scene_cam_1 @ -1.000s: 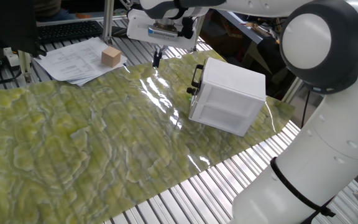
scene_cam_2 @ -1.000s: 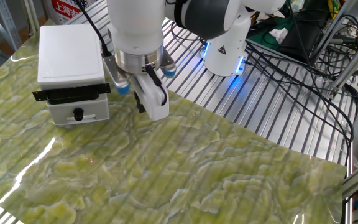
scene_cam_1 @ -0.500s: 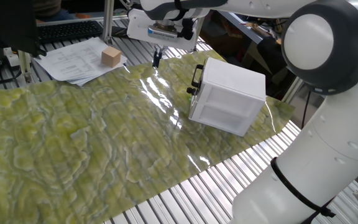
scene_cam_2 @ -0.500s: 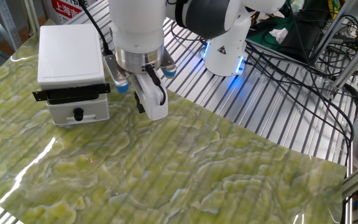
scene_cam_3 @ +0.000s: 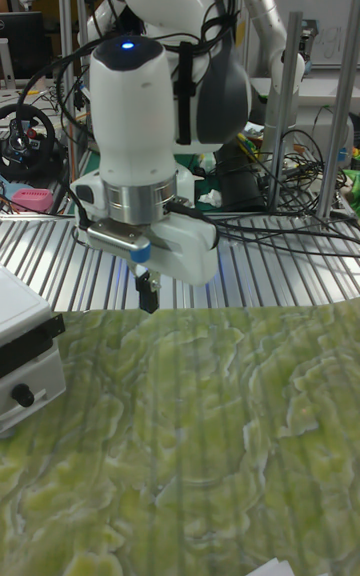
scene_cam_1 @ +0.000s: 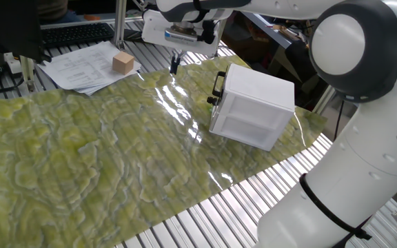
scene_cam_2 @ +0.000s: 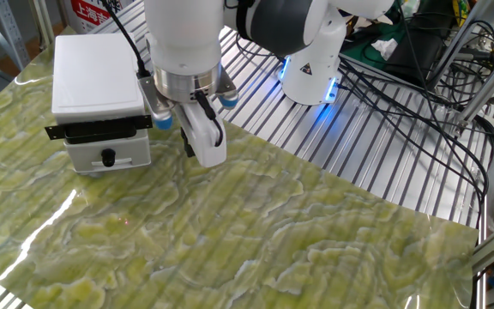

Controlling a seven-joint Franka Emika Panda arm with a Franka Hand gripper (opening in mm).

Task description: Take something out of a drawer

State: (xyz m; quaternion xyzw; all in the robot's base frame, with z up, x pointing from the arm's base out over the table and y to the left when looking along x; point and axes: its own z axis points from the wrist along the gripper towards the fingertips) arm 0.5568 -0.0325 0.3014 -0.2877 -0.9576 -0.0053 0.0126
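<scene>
In the one fixed view, the nearest stretch of the slatted metal tabletop (scene_cam_1: 205, 224) is covered by a green marbled mat (scene_cam_1: 102, 158) with nothing standing on it. Farther in, by the mat's right edge, sits the white cabinet (scene_cam_1: 253, 103), all 4 lower corners on the mat. Its drawer (scene_cam_2: 101, 133) looks pushed in flush. The black bar handle (scene_cam_1: 218, 85) runs across the drawer front and faces the gripper. Below the handle, in the other fixed view, a lower panel carries 1 small black knob (scene_cam_2: 108, 158).

The small pale wooden cube can be seen in only 1 of the 3 views.

The gripper (scene_cam_1: 174, 65) hangs over the mat's far edge, near the handle side of the cabinet but apart from it. It points straight down, clear of the mat. Its dark fingertips (scene_cam_3: 148, 296) show as 1 tip with no gap between them, pressed together on nothing.

Beyond the mat's far-left corner lies a spread of printed papers (scene_cam_1: 88, 65) on the bare slats. The small pale wooden cube (scene_cam_1: 123, 62) rests on them. Farther still, at the tabletop's far edge, is a black keyboard (scene_cam_1: 74, 33).
</scene>
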